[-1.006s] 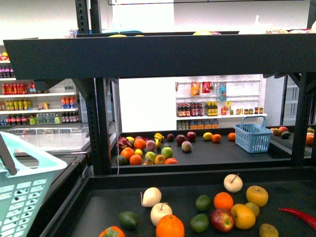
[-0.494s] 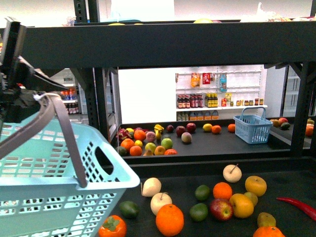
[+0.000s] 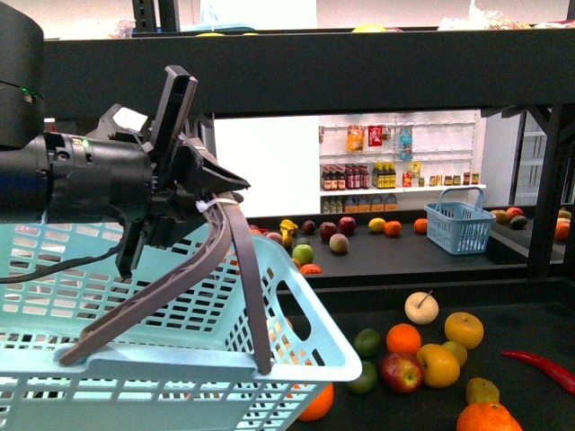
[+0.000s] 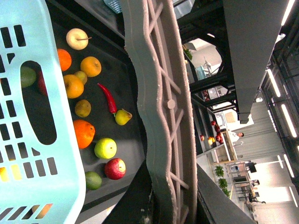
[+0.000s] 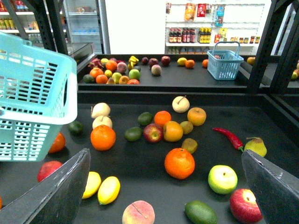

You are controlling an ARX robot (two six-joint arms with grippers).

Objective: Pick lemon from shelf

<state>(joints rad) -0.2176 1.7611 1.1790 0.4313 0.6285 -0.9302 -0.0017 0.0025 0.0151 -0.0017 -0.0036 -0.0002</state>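
My L claw (image 3: 208,199) is clamped on the grey handle (image 3: 171,287) of a light-blue plastic basket (image 3: 180,368). The basket hangs under the claw, tilted, w/ the handle swung up over its rim. In the L wrist view the handle (image 4: 163,116) runs straight across the middle, w/ the basket wall (image 4: 28,116) to one side. The jaws themselves show at the bottom there, on both sides of the handle.

My R claw (image 5: 166,153) is spread wide, fingers (image 5: 60,191) far apart, nothing btwn them, nothing held. It hovers over the lower black tier of the shelf (image 5: 149,186).

A lemon (image 5: 109,190) lies on that tier just ahead of the R claw, close to the finger on the basket side. A 2nd lemon (image 5: 92,184) is right beside it, even nearer that finger; can't tell if they touch. The basket (image 5: 32,93) hangs above & beyond them, apart from both.

Btwn the fingers, a bit further out, sits a big orange (image 5: 180,163). A green apple (image 5: 223,179) is near the other finger. A peach (image 5: 138,213) & an avocado (image 5: 201,212) lie closest under the claw. Further out on the green-apple side is a red chili (image 5: 229,137) w/ a pear (image 5: 255,146) by its tip. Well beyond, on a far tier, stands a small blue basket (image 5: 225,63).
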